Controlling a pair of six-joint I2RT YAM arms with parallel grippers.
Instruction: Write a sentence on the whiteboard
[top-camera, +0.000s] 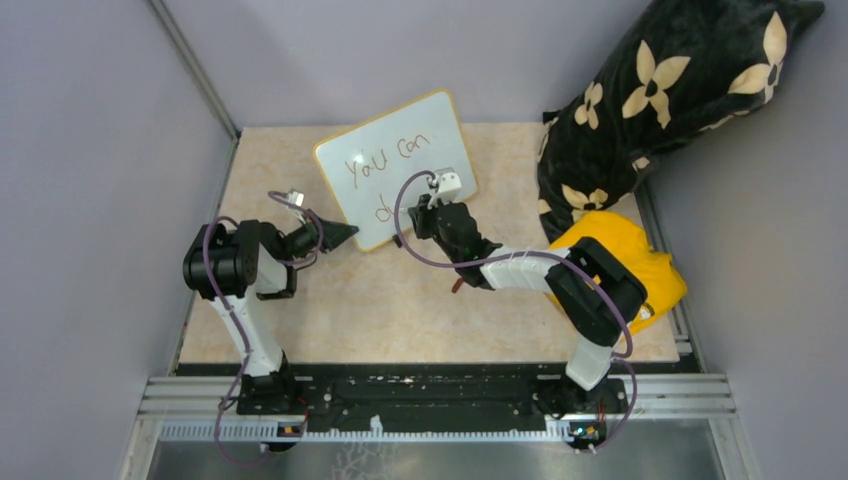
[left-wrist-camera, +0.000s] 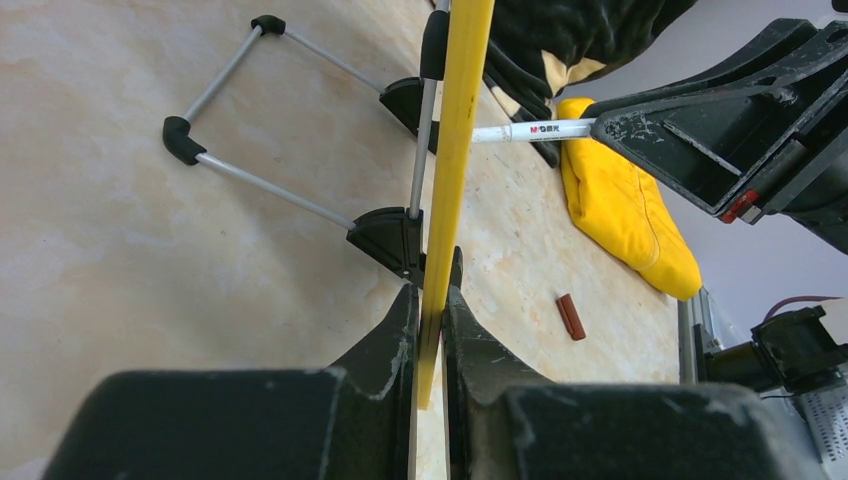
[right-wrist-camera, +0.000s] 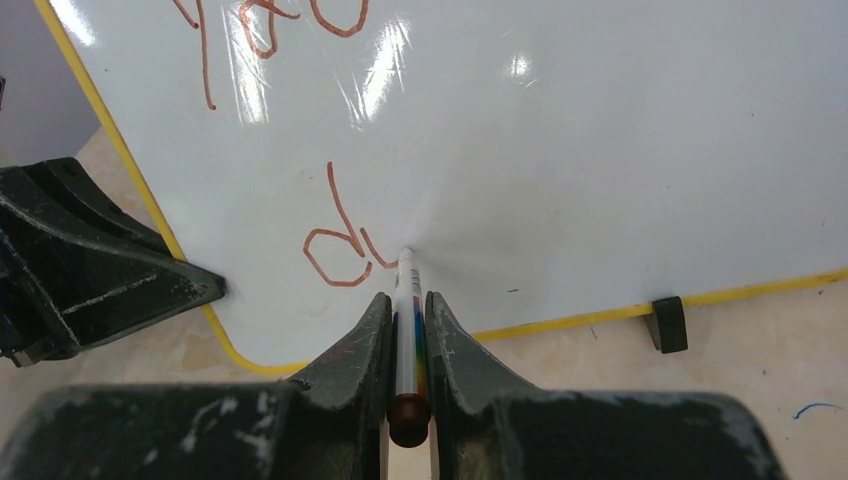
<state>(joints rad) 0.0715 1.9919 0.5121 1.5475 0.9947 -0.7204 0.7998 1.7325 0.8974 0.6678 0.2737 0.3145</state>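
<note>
The whiteboard (top-camera: 400, 160) stands propped on the table, white with a yellow frame. It reads "you can" on the top line and a "d" with a fresh stroke (right-wrist-camera: 340, 245) below. My left gripper (top-camera: 340, 236) is shut on the board's yellow edge (left-wrist-camera: 452, 170) at its lower left corner. My right gripper (top-camera: 432, 205) is shut on a marker (right-wrist-camera: 408, 330), and the marker's tip touches the board just right of the "d". The marker also shows in the left wrist view (left-wrist-camera: 530, 130).
A brown marker cap (left-wrist-camera: 571, 316) lies on the table near the right arm. A yellow cloth (top-camera: 640, 270) and a black flowered pillow (top-camera: 660, 90) sit at the right. The board's wire stand (left-wrist-camera: 290, 190) sticks out behind it. Grey walls enclose the table.
</note>
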